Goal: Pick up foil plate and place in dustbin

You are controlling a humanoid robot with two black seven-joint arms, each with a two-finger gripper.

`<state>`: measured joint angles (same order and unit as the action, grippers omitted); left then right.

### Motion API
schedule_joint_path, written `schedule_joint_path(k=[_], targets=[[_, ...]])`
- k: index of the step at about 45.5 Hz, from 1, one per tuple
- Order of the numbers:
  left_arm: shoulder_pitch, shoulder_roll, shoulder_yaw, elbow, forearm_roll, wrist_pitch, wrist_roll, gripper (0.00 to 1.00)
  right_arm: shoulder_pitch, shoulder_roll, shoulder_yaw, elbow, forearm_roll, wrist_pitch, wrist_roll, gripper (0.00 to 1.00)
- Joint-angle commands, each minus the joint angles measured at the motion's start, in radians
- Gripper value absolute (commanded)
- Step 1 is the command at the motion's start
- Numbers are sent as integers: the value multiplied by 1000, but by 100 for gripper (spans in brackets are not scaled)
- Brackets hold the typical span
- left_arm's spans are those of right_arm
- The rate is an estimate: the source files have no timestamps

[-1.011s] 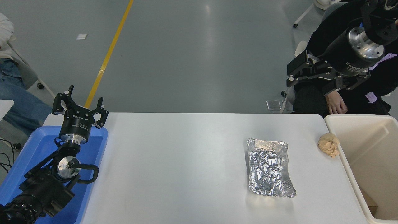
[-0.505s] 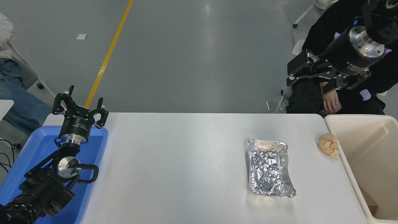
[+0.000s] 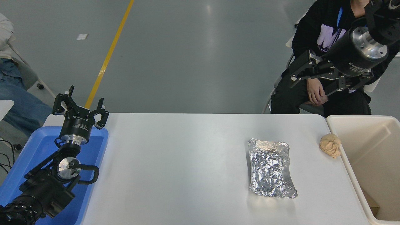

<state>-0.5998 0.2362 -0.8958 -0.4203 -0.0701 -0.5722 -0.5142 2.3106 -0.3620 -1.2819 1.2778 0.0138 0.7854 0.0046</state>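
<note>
The foil plate (image 3: 270, 170), a crinkled silver rectangular tray, lies flat on the white table (image 3: 175, 162), right of the middle. The cream dustbin (image 3: 368, 147) stands at the table's right edge, open on top. My right gripper (image 3: 309, 86) hangs high in the air beyond the table's far right corner, well above and behind the plate, open and empty. My left gripper (image 3: 82, 101) is parked at the lower left over the blue tray, open and empty.
A tan crumpled paper ball (image 3: 330, 144) lies against the dustbin's left rim. A shallow blue tray (image 3: 37, 150) sits at the left edge under the left arm. A person in black (image 3: 315, 93) sits beyond the far right corner; another person's leg (image 3: 18, 106) shows at far left.
The seated person at the far right has shifted left and more into view. My right gripper has barely moved, staying open in the air. The plate and left arm have not moved.
</note>
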Motion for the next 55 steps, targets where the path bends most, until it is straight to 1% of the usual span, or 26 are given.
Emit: schedule_joint_path(k=[1, 9, 20, 21, 25, 28, 37, 44, 55], targets=[[0, 0, 0, 0, 0, -2, 0, 99, -48, 0, -2, 0, 0, 0, 0, 100], [0, 0, 0, 0, 0, -2, 0, 99, -102, 3, 13, -6, 0, 0, 0, 100], [0, 0, 0, 0, 1, -3, 0, 99, -318, 11, 62, -12, -3, 0, 0, 100], [0, 0, 0, 0, 1, -3, 0, 99, -333, 11, 62, -12, -3, -17, 0, 100], [0, 0, 0, 0, 1, -3, 0, 99, -402, 18, 62, -12, -18, -188, 0, 100], [0, 0, 0, 0, 1, -3, 0, 99, -445, 41, 62, -12, -26, -285, -2, 100], [0, 0, 0, 0, 1, -3, 0, 99, -588, 109, 95, -37, -135, -469, -3, 99], [0, 0, 0, 0, 1, -3, 0, 99, -737, 153, 147, -101, -219, -518, -6, 99], [0, 0, 0, 0, 1, -3, 0, 99, -907, 215, 168, -293, -216, -540, -12, 98]])
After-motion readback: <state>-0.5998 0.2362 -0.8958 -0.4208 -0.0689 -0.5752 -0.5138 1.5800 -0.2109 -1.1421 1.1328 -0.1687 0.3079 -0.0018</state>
